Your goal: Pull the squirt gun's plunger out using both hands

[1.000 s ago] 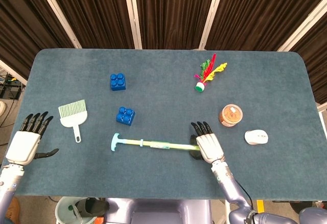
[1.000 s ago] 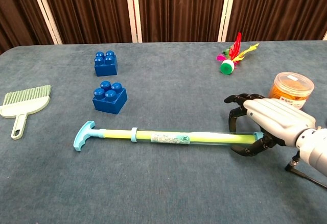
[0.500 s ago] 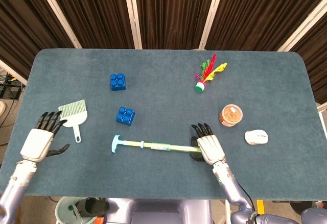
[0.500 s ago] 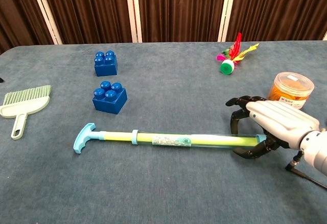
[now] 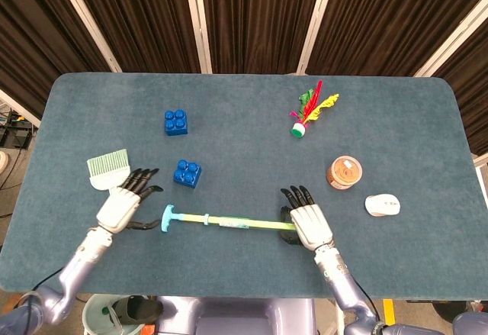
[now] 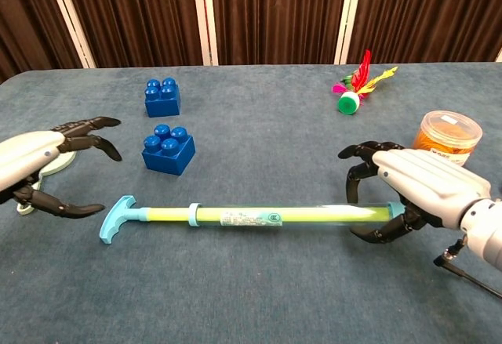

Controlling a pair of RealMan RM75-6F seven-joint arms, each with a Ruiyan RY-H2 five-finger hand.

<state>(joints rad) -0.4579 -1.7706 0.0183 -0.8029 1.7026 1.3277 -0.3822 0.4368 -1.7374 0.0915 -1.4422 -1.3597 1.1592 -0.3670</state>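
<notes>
The right hand [image 6: 408, 191] sits at the lower right of the chest view, its dark fingers [image 6: 357, 172] curled over the top of the squirt gun [image 6: 251, 216] and its thumb hooked underneath, so it grips the clear tube at its right end. In the head view the same right hand [image 5: 307, 220] covers that end of the tube, just right of centre near the bottom of the frame.

The left hand [image 6: 35, 164] is at the left edge of the chest view, wide open and holding nothing, fingers spread above and thumb below like an open claw, just beside the plunger handle [image 6: 114, 219] but not touching it. From the head view the left hand [image 5: 122, 205] lies in the lower left, between the small brush [image 5: 105, 169] and the handle.

The squirt gun lies flat on the worktop [image 5: 244, 114], running left to right across the lower middle.

A second ago the left hand was out at the far left edge of the worktop; it has since come in across the brush to the handle. The squirt gun has slid a little to the left, while the right hand has kept its grip.

A blue block [image 5: 187, 172] sits just above the handle.
</notes>
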